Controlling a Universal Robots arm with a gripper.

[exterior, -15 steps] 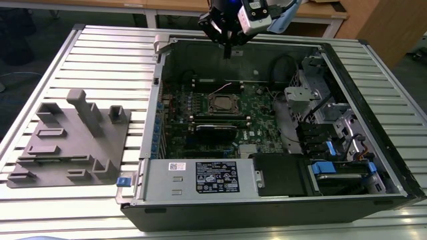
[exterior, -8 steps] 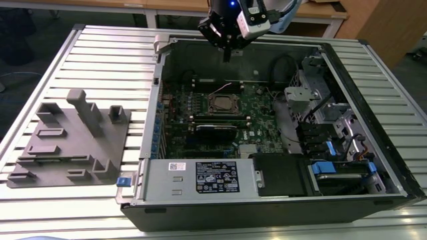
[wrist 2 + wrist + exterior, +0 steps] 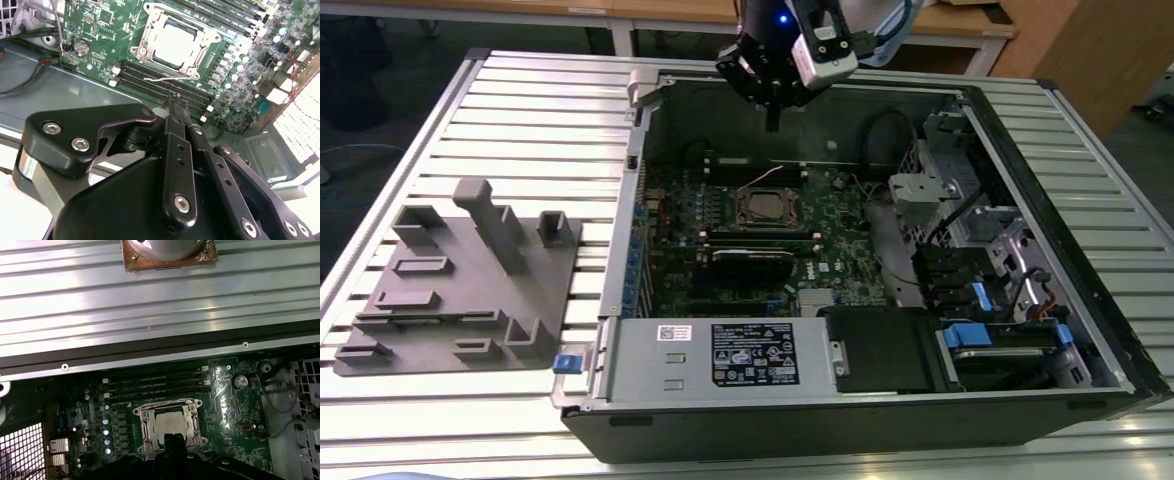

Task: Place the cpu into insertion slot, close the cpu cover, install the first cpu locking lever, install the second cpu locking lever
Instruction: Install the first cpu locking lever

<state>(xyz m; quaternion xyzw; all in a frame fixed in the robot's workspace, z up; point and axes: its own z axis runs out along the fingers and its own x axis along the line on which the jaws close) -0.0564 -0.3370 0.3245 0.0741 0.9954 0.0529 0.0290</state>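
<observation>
Ribbed aluminium table (image 3: 520,110) under bright glare, pale wooden desks (image 3: 667,10) and dark floor (image 3: 454,30) beyond.

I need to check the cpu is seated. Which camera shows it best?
The second wrist view: the cpu lies large and unobstructed, framed by the cpu cover. In the first wrist view the gripper overlaps one edge of it; in the exterior view it is a tiny square.
</observation>
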